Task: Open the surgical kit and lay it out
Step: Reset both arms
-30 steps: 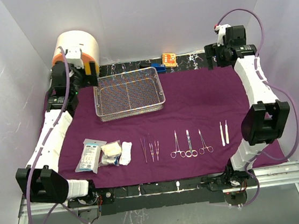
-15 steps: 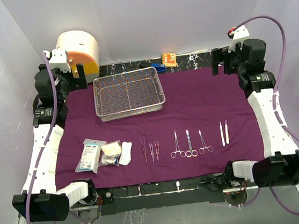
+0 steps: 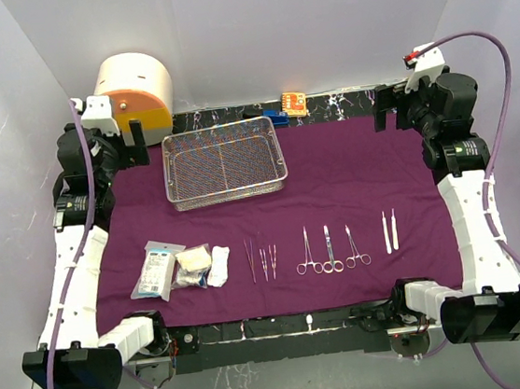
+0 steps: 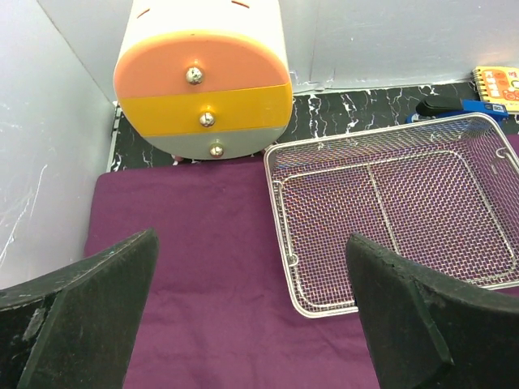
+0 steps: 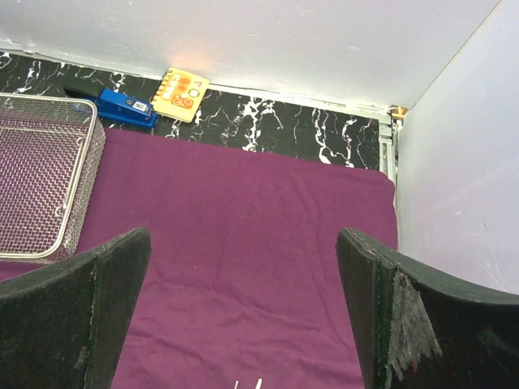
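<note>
Left fingers (image 4: 81, 324) and right fingers (image 5: 73, 324) gape apart over purple cloth (image 3: 333, 177) on black marbled table (image 3: 325, 104) (white walls (image 3: 315, 19)).

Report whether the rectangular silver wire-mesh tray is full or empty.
Empty. The rectangular silver wire-mesh tray shows only the purple cloth wrap through its mesh, overhead and from the left wrist.

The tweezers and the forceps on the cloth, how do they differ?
The forceps end in finger rings at their near ends; the tweezers are plain thin strips with no rings. The forceps lie spaced apart, while the tweezers sit close together. The forceps lie to the right of the tweezers. Both are sets of three steel tools, laid lengthwise in one row on the purple cloth.
</note>
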`<move>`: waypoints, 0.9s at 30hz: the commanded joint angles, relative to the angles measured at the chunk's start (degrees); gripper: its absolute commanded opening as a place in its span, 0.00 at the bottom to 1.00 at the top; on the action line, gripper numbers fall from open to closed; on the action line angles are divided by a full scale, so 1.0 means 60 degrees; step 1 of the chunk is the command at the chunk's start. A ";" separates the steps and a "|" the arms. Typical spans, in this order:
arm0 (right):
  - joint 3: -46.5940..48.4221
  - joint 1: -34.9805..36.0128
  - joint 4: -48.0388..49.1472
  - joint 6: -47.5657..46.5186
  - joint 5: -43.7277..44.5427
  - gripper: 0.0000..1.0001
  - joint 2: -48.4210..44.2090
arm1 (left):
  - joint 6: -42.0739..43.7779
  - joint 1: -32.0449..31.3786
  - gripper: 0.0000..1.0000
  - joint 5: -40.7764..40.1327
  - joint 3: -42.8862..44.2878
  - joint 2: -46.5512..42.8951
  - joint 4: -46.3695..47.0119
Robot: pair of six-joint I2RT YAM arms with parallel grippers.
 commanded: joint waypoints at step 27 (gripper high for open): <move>0.0355 -0.0068 0.0116 -0.0264 -0.0515 0.98 0.0089 | -0.0205 0.0581 0.98 0.0024 0.0255 -0.0297 -0.0400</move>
